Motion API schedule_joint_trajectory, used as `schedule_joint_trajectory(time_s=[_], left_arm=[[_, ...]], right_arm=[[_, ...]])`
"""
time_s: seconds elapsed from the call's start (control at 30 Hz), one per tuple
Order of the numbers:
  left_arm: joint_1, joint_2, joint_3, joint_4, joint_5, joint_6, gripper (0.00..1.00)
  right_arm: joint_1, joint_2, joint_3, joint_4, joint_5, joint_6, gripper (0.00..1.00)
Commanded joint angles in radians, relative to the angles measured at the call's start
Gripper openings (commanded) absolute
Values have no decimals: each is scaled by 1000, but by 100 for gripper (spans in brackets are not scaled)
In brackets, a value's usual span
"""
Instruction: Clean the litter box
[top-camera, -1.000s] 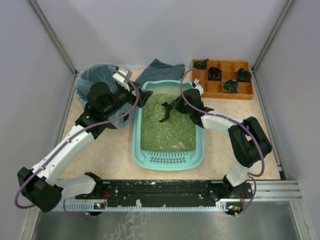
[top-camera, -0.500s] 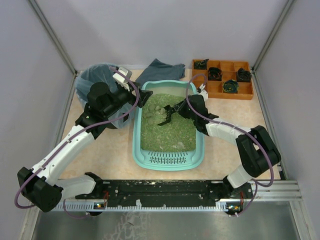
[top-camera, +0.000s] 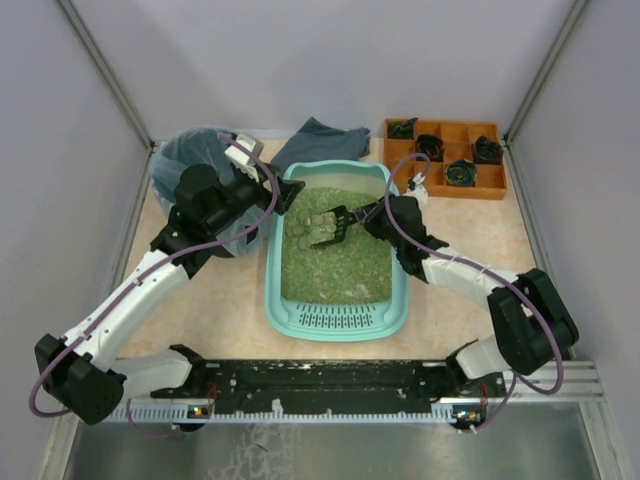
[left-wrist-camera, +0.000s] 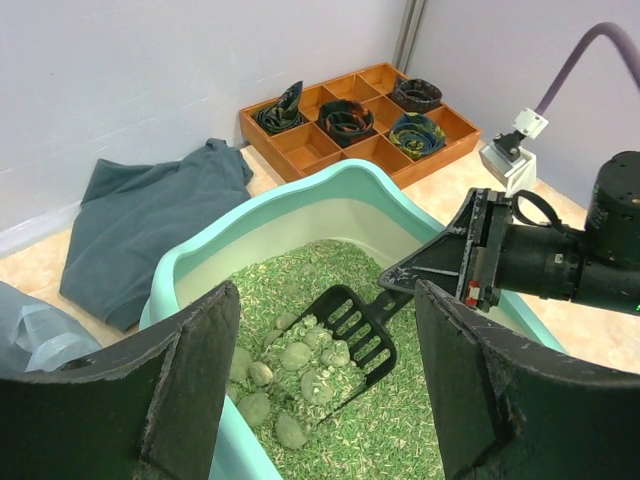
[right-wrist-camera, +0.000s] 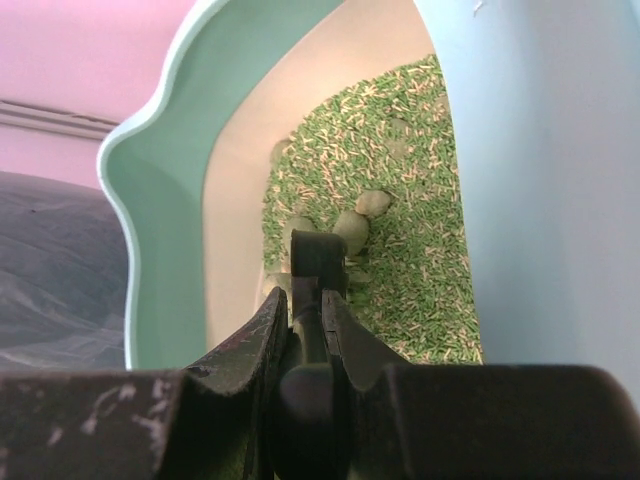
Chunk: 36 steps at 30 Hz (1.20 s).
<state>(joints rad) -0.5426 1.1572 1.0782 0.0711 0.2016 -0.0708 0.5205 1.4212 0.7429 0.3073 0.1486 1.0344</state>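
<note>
Over the last second my right arm has stretched out, its elbow swinging right and toward the near edge. The scoop (top-camera: 327, 228) it carries has risen a little and turned to lie flatter over the litter, and the left arm has not shifted.

From above, the litter box (top-camera: 335, 322) sits mid-table (top-camera: 230, 300) between both arms, with its grille end nearest the bases. The bag-lined bin (top-camera: 185, 150) is just to its left, a grey cloth (top-camera: 320, 140) behind it and the orange tray (top-camera: 445, 188) at the far right. The right tool (top-camera: 375, 213) reaches in over the right rim. The left tool (top-camera: 285, 195) hangs at the box's far-left rim.

On the left wrist camera, my fingers (left-wrist-camera: 190, 380) stand wide apart, gripping nothing. Between them I see the black slotted scoop resting among pale clumps (left-wrist-camera: 300, 357) on the green litter.

On the right wrist camera, the tool is clamped tight on the scoop's handle (right-wrist-camera: 310, 330), pointing into the box's far-left corner where clumps lie.
</note>
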Motion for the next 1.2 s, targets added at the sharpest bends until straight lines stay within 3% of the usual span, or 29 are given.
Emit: schedule_joint_trajectory(time_s=[0.0, 0.13, 0.53, 0.63, 0.7, 0.8, 0.9, 1.0, 1.17], left_arm=[[6, 1, -14, 18, -13, 6, 76], [9, -1, -14, 18, -13, 5, 76], [10, -12, -14, 17, -9, -15, 76], [10, -45, -21, -29, 1, -31, 76], [10, -94, -37, -68, 0, -41, 76], [10, -206, -62, -154, -35, -47, 77], [10, -318, -87, -256, -84, -46, 77], [10, -427, -131, -354, -148, -46, 77], [10, -590, -199, -465, -242, -73, 78]], right_arm=[[-14, -93, -17, 138, 2, 53, 0], [-28, -144, -46, 131, -7, 60, 0], [-66, -392, -93, -107, 7, 45, 0], [-66, -420, -97, -106, -83, 46, 0], [-66, -425, -80, -146, -138, 27, 0], [-97, -497, -87, -263, -62, -5, 0], [-132, -543, -120, -240, -93, 17, 0], [-96, -489, -99, -185, -219, 12, 0], [-159, -582, -167, -231, -182, 23, 0]])
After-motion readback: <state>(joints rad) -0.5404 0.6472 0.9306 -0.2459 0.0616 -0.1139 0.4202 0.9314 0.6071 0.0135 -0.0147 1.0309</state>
